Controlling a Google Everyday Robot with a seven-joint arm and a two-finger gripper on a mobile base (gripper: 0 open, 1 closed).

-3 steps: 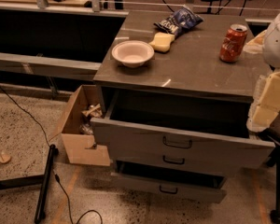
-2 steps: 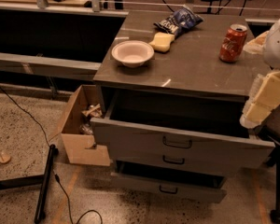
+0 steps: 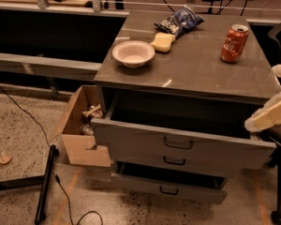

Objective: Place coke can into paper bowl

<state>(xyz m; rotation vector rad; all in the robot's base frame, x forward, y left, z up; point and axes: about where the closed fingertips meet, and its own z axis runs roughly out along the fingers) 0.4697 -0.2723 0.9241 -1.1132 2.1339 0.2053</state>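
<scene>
Speckled flooring surrounds a grey drawer cabinet (image 3: pixel 171 184) whose worktop (image 3: pixel 201 76) carries all task items; its top drawer (image 3: pixel 178 142) stands pulled open, and a cardboard box (image 3: pixel 79 128) sits on the floor at its left side. The coke can (image 3: pixel 234 43) stands upright near the right rear of the worktop, untouched. The paper bowl (image 3: pixel 133 54) sits near the left front edge, well apart from the can and with nothing in it. A yellow block (image 3: pixel 162 42) lies just beside the bowl, with a dark blue chip bag (image 3: pixel 178 20) behind it. The end effector (image 3: pixel 266 118) shows as a cream-coloured part at the right edge of the camera view, above worktop level. Compared with a second ago, it sits lower and more tilted, and far less of the arm shows above it; can and bowl have not shifted. The end effector is released, and it plainly carries no can. Judgement: the task is at its outset, with no grasp made. The arm appears to be repositioning rather than closing on the can. It would not have to rise above the worktop edge before any approach.
</scene>
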